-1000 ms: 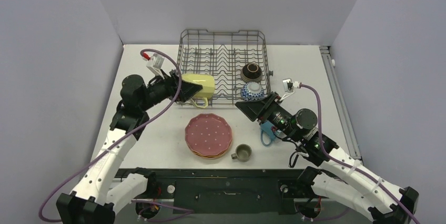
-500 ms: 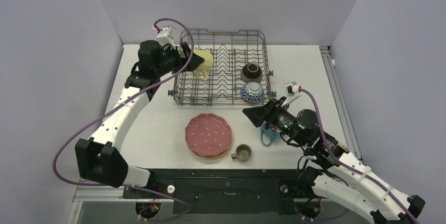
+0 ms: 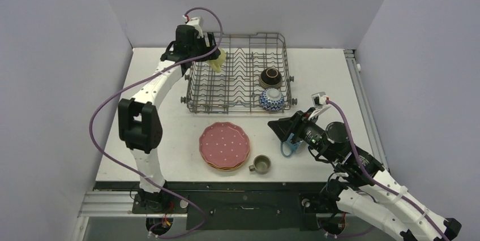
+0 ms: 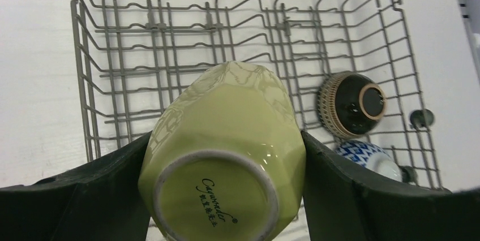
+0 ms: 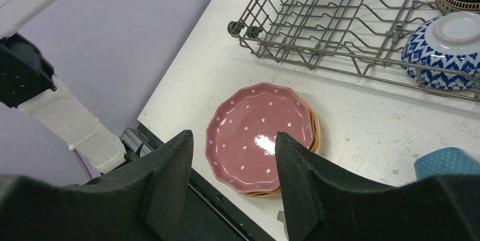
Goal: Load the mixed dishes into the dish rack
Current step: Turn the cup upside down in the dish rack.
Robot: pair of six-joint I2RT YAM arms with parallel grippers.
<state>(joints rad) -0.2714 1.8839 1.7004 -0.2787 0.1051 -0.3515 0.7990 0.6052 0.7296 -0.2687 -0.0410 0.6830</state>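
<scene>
My left gripper (image 3: pixel 213 54) is shut on the yellow mug (image 3: pixel 219 59), holding it above the far left corner of the dish rack (image 3: pixel 240 102). In the left wrist view the mug (image 4: pixel 226 139) fills the gap of that gripper (image 4: pixel 226 137), base toward the camera, over the rack's tines (image 4: pixel 170 54). A dark brown bowl (image 3: pixel 270 77) and a blue-white bowl (image 3: pixel 271 99) lie in the rack's right side. My right gripper (image 3: pixel 279 125) stands open, empty, above the table; its wrist view has the gripper (image 5: pixel 233 139) over the pink plate (image 5: pixel 260 136).
The pink dotted plate (image 3: pixel 225 143) tops a stack of plates near the front edge. A small grey-olive mug (image 3: pixel 261 164) stands to its right. A blue mug (image 3: pixel 288 143) sits partly under my right wrist. Grey walls close in the table.
My left arm has carried the yellow mug from the rack's near left corner up to its far left corner. My right arm has drawn back a little toward the near right.
</scene>
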